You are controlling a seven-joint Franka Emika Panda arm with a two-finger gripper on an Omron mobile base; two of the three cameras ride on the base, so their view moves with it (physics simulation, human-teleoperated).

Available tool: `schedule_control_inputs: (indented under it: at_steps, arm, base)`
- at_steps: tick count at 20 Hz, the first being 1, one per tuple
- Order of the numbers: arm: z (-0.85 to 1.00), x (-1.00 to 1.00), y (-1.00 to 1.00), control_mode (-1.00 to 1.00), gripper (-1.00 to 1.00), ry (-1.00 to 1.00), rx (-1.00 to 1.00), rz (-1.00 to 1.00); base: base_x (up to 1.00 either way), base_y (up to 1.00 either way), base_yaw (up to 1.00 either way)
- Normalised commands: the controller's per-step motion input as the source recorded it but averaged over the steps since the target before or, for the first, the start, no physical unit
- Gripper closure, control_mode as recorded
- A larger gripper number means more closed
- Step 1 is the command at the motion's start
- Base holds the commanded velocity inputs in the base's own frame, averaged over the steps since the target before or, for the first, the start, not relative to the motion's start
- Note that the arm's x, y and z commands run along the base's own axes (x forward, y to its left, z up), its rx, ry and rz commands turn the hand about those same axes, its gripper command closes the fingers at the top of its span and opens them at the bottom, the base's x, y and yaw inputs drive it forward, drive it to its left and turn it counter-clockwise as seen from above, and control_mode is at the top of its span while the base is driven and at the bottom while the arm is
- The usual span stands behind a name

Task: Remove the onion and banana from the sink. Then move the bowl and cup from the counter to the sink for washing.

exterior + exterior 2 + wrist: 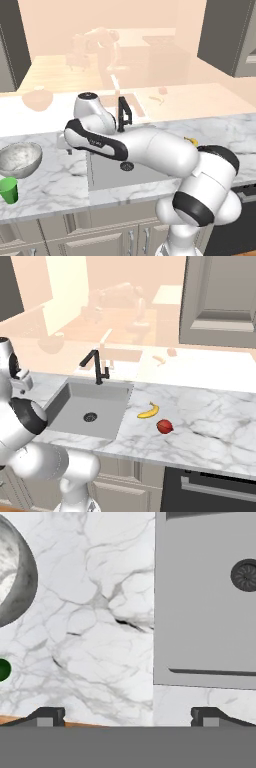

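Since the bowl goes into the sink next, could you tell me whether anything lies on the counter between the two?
Nothing visible does. Bare marble counter separates the bowl from the sink, and the basin holds nothing. The cup stands in front of the bowl, off that path.

From my station I see the sink (107, 401) set in the counter (210, 421). The banana (148, 411) and onion (164, 426) lie on the marble right of it (close together, apart). Left of it sit the bowl (19, 159) and, nearer me, the cup (8, 190).
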Motion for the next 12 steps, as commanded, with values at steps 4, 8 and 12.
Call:
schedule_control_inputs:
  at_steps: [4,8,12]
  arm:
    - [0.00,0.08,0.19,-1.00,-1.00,0.00,0.05,0.00]
    - [0.00,0.06,0.19,-1.00,-1.00,0.00,0.06,0.00]
    - [0.00,0.06,0.20,-1.00,-1.00,0.00,0.05,0.00]
  base:
    - [0.00,0.00,0.00]
    - [0.00,0.00,0.00]
    - [0.00,0.00,0.00]
